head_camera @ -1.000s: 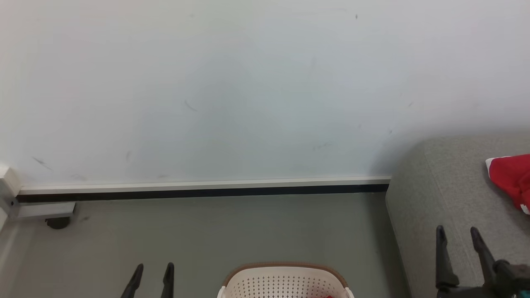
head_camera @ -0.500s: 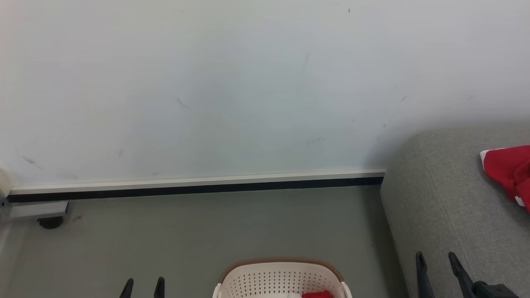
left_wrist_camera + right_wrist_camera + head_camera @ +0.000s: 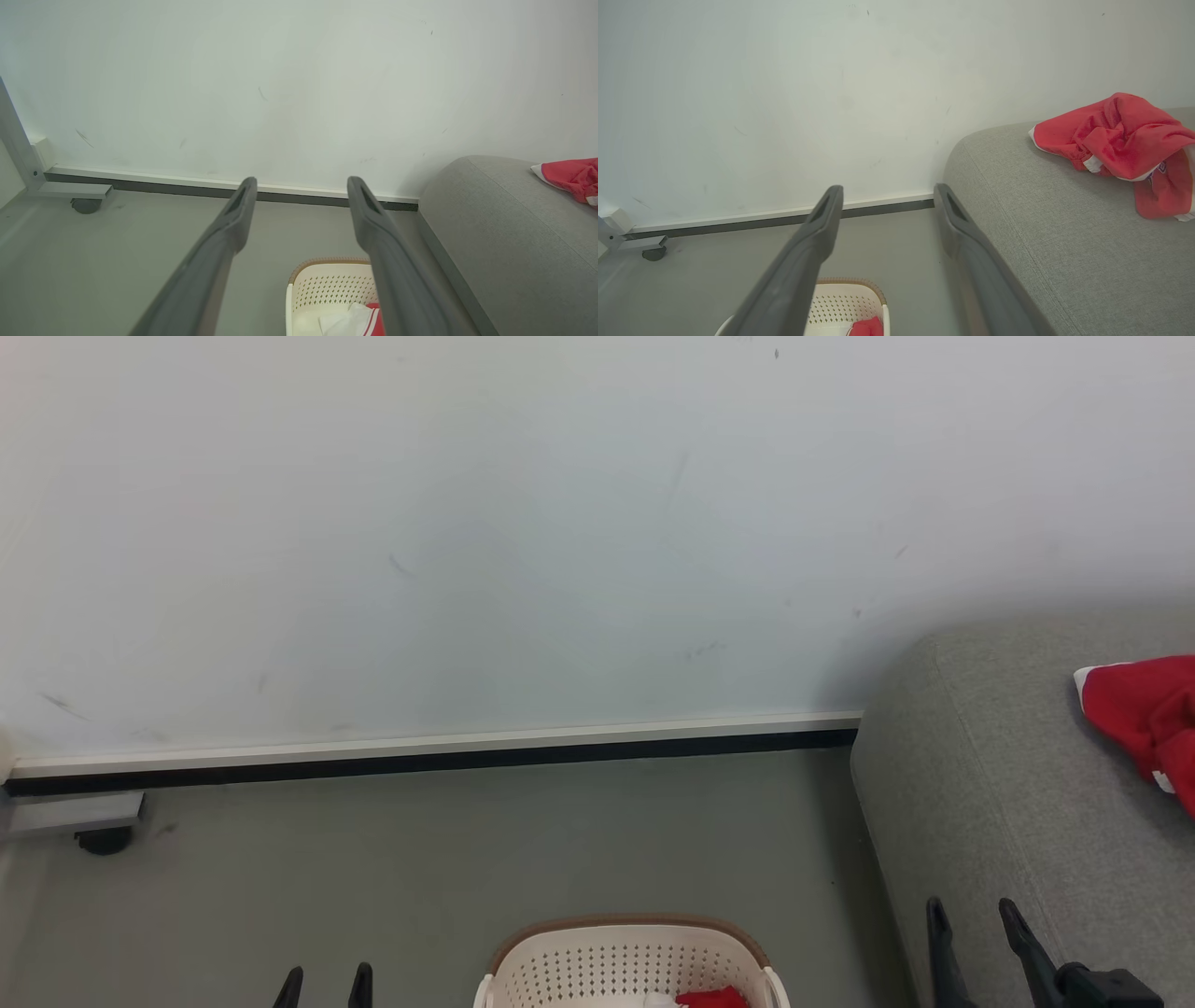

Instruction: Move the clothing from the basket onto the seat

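Note:
The cream perforated basket (image 3: 624, 961) with a brown rim stands on the floor at the bottom centre, holding red and white clothing (image 3: 709, 998). Another red garment (image 3: 1144, 714) lies on the grey seat (image 3: 990, 803) at the right. My left gripper (image 3: 324, 980) is open at the lower left, left of the basket, empty. My right gripper (image 3: 971, 915) is open over the seat's front corner, empty. The left wrist view looks past my left gripper (image 3: 301, 184) to the basket (image 3: 327, 287) and its clothing (image 3: 355, 319). In the right wrist view, my right gripper (image 3: 887, 191) is left of the red garment (image 3: 1120, 140).
A white wall (image 3: 523, 523) with a dark skirting strip runs across the back. A metal frame foot with a castor (image 3: 98, 835) sits on the grey floor (image 3: 448, 859) at the far left.
The head camera has tilted down and a little right, so more of the basket shows. Both grippers sit lower in the picture, the right one drawn back toward the seat's front corner.

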You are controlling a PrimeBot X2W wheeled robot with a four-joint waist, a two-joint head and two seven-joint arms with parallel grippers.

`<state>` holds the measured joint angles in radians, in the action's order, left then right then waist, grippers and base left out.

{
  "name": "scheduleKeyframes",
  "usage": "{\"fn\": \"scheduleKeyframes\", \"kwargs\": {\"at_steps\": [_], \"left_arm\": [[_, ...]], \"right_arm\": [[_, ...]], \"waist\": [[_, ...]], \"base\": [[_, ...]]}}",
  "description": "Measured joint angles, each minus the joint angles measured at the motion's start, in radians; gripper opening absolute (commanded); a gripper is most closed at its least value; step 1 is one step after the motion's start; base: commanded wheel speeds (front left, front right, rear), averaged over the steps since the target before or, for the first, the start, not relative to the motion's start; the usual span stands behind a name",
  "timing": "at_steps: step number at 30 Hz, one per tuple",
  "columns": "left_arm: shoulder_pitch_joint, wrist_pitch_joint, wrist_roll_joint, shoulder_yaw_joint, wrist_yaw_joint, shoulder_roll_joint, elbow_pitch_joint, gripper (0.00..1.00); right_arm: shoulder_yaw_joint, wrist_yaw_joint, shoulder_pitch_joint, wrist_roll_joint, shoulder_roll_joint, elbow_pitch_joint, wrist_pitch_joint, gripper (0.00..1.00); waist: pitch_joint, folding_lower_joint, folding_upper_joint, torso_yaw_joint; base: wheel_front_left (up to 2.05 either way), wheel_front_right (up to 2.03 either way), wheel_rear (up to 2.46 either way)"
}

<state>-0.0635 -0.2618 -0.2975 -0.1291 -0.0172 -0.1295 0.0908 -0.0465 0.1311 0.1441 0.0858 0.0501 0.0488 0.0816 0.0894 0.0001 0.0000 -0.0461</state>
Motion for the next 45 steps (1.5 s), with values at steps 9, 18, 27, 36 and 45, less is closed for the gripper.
{"fn": "scheduleKeyframes", "kwargs": {"at_steps": [9,18,27,36,45], "left_arm": [[0.001,0.0,0.026,0.02,0.025,0.018,0.014,1.0],[0.014,0.0,0.031,0.014,0.057,0.038,0.038,1.0],[0.096,0.0,0.024,-0.061,0.095,0.063,0.17,1.0],[0.264,0.033,0.015,-0.109,0.114,0.07,0.384,1.0],[0.471,0.077,0.01,-0.127,0.128,0.044,0.539,1.0]], "right_arm": [[-0.019,0.0,-0.01,0.006,0.0,-0.007,0.002,1.0],[-0.029,0.0,-0.017,0.004,0.0,-0.002,-0.003,1.0],[-0.084,0.0,-0.051,-0.02,-0.001,0.011,-0.02,1.0],[-0.169,0.0,-0.121,-0.008,0.0,0.014,0.002,1.0],[-0.224,0.0,-0.219,0.044,0.001,-0.012,0.092,1.0]], "waist": [[-0.006,0.0,0.0,0.008],[-0.015,0.0,0.0,0.034],[-0.044,0.0,0.0,0.122],[-0.124,0.0,0.0,0.265],[-0.295,0.0001,0.0002,0.382]], "base": [[0.0,0.0,0.0],[0.0,0.0,0.0],[0.0,0.0,0.0],[0.0,0.0,0.0],[0.0,0.0,0.0]]}}
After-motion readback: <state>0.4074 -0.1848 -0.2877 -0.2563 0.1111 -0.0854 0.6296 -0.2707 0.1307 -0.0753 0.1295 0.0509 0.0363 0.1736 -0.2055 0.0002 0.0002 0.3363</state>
